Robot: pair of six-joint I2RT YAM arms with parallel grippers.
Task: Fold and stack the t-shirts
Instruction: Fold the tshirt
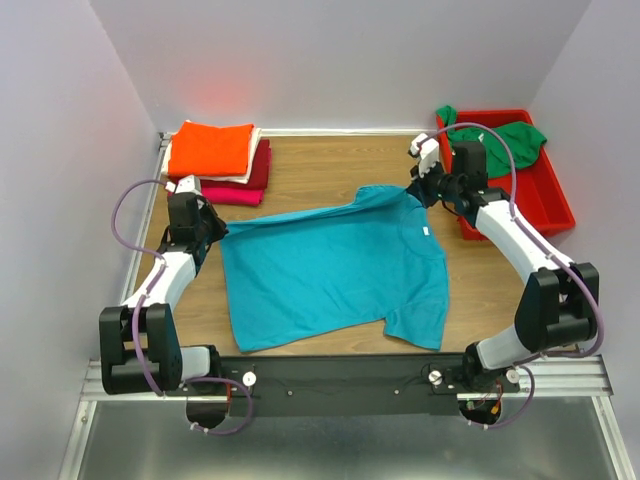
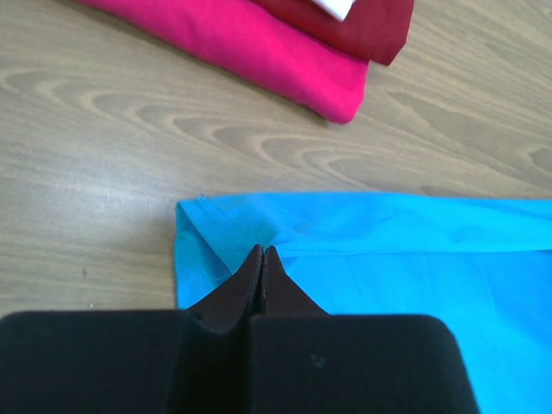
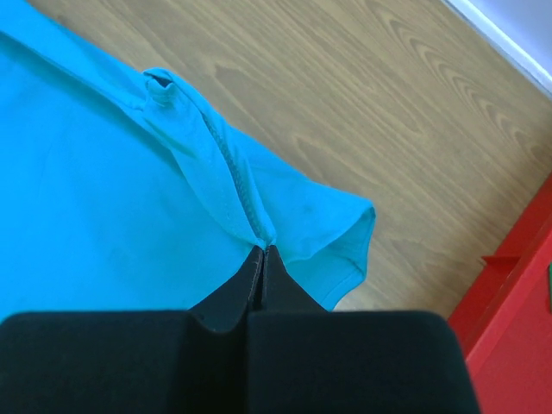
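A teal t-shirt (image 1: 335, 270) lies spread on the wooden table, with a small white neck label (image 1: 424, 232). My left gripper (image 1: 215, 232) is shut on its far left corner; in the left wrist view the closed tips (image 2: 263, 250) pinch the teal cloth (image 2: 388, 259) near a folded edge. My right gripper (image 1: 420, 190) is shut on the shirt by its far sleeve; in the right wrist view the tips (image 3: 263, 250) hold a raised ridge of the teal cloth (image 3: 86, 190). A folded stack at the back left has orange (image 1: 210, 147), dark red (image 1: 262, 165) and magenta (image 1: 232, 194) shirts.
A red bin (image 1: 545, 200) stands at the right with a green shirt (image 1: 510, 140) in it; its wall shows in the right wrist view (image 3: 517, 319). The magenta shirt (image 2: 259, 52) and dark red shirt (image 2: 362, 21) lie just beyond the left gripper. Walls close the table on three sides.
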